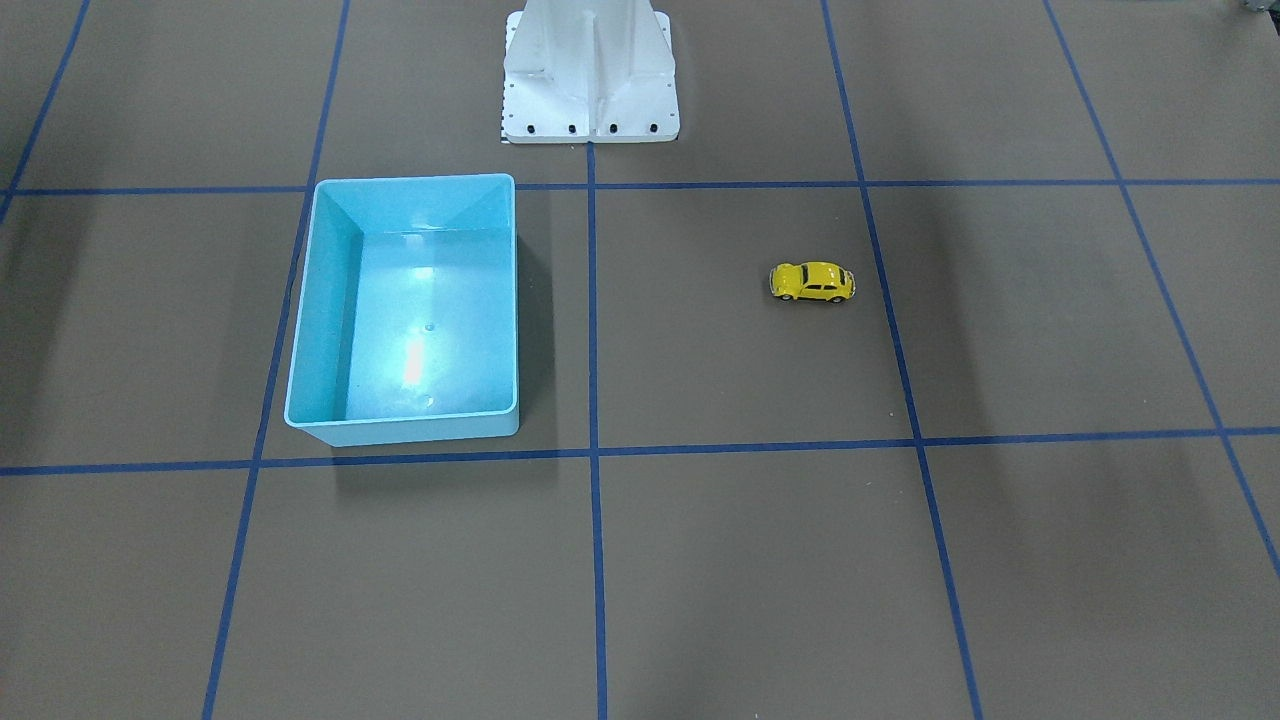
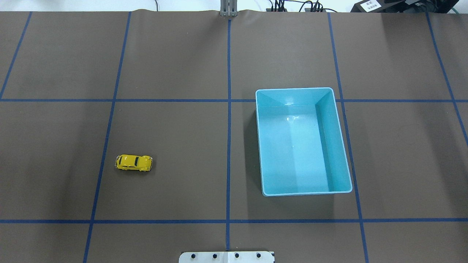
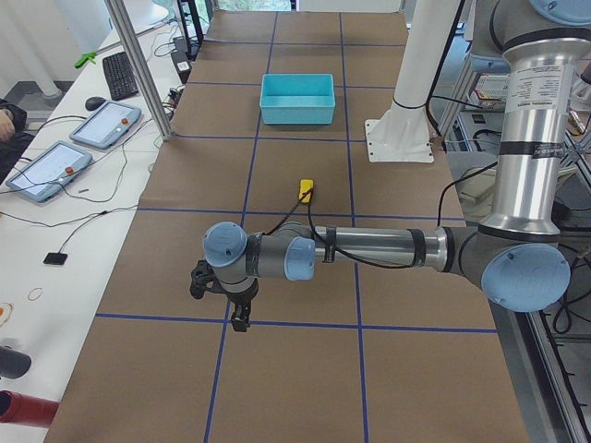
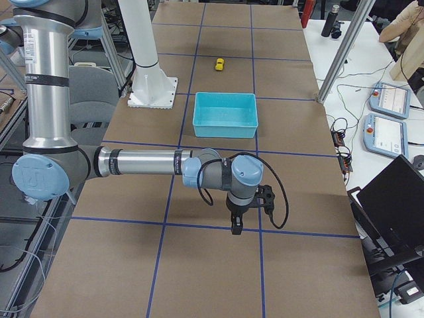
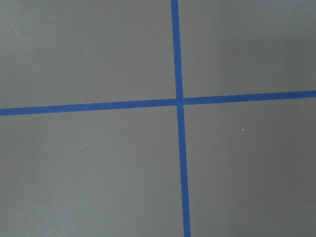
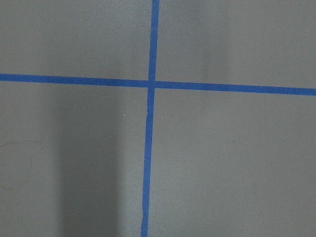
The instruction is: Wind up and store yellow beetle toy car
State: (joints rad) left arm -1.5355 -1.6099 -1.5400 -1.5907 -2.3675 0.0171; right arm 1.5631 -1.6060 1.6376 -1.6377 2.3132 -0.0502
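A small, glossy yellow beetle toy car (image 2: 134, 163), rounded, with dark windows and black wheels, stood upright on the brown table (image 2: 175, 65). In the overhead view it sat at about nine o'clock from the light-blue bin (image 2: 296, 153), well apart from it. The left gripper (image 3: 242, 318) and right gripper (image 4: 236, 225) hung near the table's ends. Whether their jaws were wide or narrow could not be told.

The toy car (image 2: 134, 163) is painted glossy yellow, the bin (image 2: 324, 146) light blue; the brown table (image 2: 175, 65) is gridded with blue tape (image 2: 229, 146).
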